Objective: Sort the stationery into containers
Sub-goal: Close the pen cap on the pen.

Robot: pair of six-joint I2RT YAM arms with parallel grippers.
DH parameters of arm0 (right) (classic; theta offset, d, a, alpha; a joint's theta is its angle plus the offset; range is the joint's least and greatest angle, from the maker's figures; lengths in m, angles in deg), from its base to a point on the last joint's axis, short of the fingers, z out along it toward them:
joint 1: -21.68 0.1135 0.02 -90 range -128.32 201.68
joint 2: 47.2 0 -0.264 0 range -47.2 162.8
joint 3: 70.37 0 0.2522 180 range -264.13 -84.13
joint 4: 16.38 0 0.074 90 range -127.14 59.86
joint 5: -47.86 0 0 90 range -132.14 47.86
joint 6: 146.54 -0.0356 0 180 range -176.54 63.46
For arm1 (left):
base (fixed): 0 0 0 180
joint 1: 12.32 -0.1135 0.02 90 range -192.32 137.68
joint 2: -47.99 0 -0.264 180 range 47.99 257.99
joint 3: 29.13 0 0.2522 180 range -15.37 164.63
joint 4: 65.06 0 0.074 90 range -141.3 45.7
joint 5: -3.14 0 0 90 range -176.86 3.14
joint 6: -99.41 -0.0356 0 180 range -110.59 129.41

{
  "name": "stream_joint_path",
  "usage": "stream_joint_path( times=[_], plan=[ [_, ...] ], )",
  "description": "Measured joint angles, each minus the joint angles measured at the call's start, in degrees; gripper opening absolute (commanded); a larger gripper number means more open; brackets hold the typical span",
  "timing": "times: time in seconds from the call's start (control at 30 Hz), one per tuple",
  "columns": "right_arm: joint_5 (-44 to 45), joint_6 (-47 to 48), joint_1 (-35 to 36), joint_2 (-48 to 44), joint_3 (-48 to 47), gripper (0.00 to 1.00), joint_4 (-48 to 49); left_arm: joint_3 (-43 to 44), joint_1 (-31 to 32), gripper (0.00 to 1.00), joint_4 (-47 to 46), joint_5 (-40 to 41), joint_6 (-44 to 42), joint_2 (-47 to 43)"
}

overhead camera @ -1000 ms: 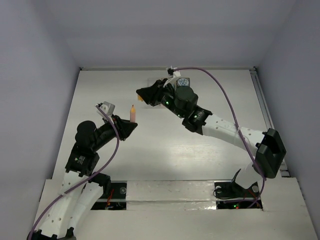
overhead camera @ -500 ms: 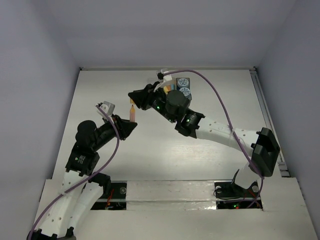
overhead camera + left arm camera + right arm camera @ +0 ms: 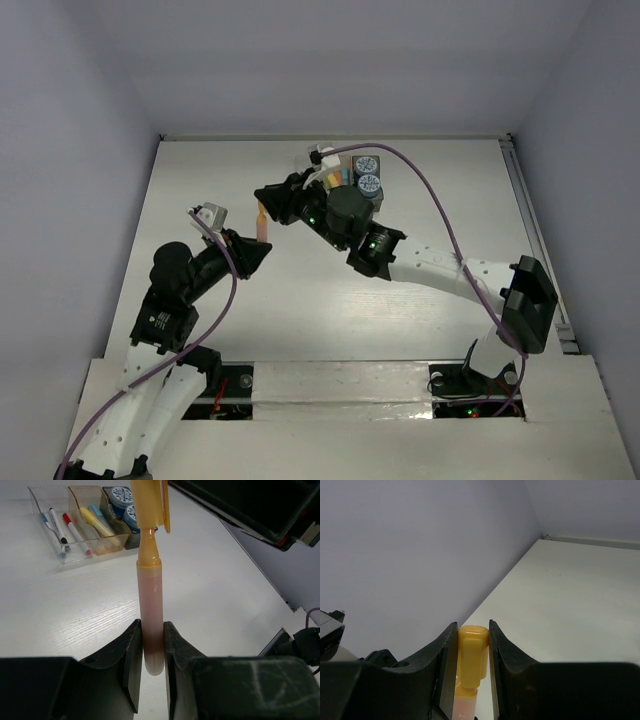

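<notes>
My left gripper [image 3: 152, 630] is shut on the lower end of a pinkish-orange marker [image 3: 150, 600] and holds it upright above the table. In the overhead view the marker [image 3: 263, 229] stands between the two grippers. My right gripper [image 3: 472, 635] is shut on the marker's yellow-orange cap [image 3: 471, 652], which sits over the tip. The narrow neck still shows under the cap [image 3: 150, 502]. The containers [image 3: 40, 510] stand behind: three pens [image 3: 75, 527] in the clear bin, a yellow marker [image 3: 97, 522] in the orange one, blue-white rolls [image 3: 121, 494] in the dark one.
The right arm's black body [image 3: 250, 505] hangs close above the marker on the right. In the overhead view the right wrist [image 3: 345, 215] covers part of the containers [image 3: 340, 175]. Grey walls enclose the table on three sides.
My right gripper has come to the left with the cap, from beside the containers onto the marker's tip. The left arm and its marker have stayed still.
</notes>
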Motion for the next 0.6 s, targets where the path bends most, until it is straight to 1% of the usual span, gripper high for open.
stream_joint_path(
  times=[0.37, 0.6],
  plan=[
    [0.9, 0.7, 1.2, 1.1, -0.1, 0.0, -0.2, 0.0, 0.0, 0.0, 0.8, 0.9, 0.0, -0.6],
    [2.3, 0.0, 3.8, 1.1, 0.1, 0.0, 0.0, 0.0, 0.0, 0.0, 1.9, 3.1, 0.0, -2.2]
  ],
)
